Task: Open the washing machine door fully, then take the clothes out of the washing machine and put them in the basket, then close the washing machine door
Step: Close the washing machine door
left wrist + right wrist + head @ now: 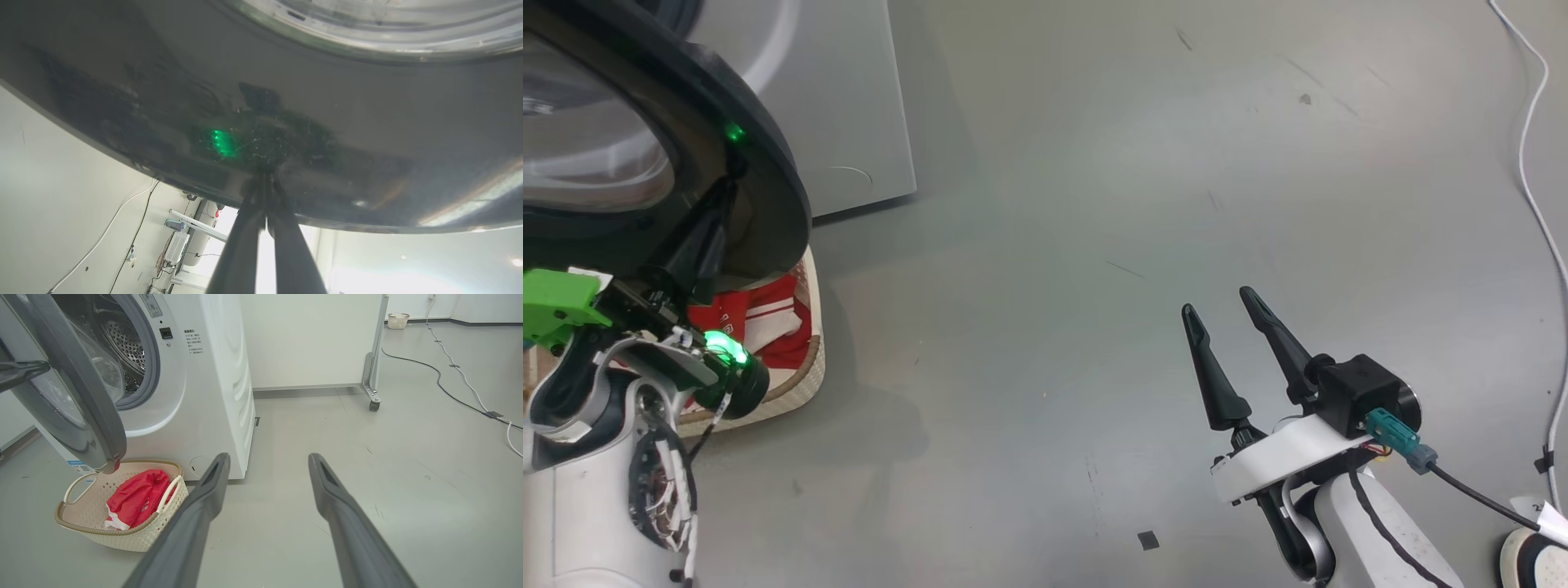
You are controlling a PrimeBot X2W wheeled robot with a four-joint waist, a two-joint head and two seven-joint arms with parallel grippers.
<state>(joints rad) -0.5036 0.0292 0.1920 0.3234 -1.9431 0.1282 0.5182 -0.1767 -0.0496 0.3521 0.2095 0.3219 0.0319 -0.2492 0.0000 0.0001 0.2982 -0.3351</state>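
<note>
The washing machine door, a black rim around bulging glass, stands partly open at the upper left. My left gripper is shut, and its tips press on the door's black rim; in the left wrist view the left gripper meets that rim. Under the door sits the cream basket with red and white clothes in it. The right wrist view shows the washing machine, its steel drum, the door, the basket and the clothes. My right gripper hangs open over bare floor, holding nothing.
A white cable runs along the floor at the far right. A white and black shoe shows at the lower right corner. Behind the machine stands a wheeled white panel, with another small basket far off.
</note>
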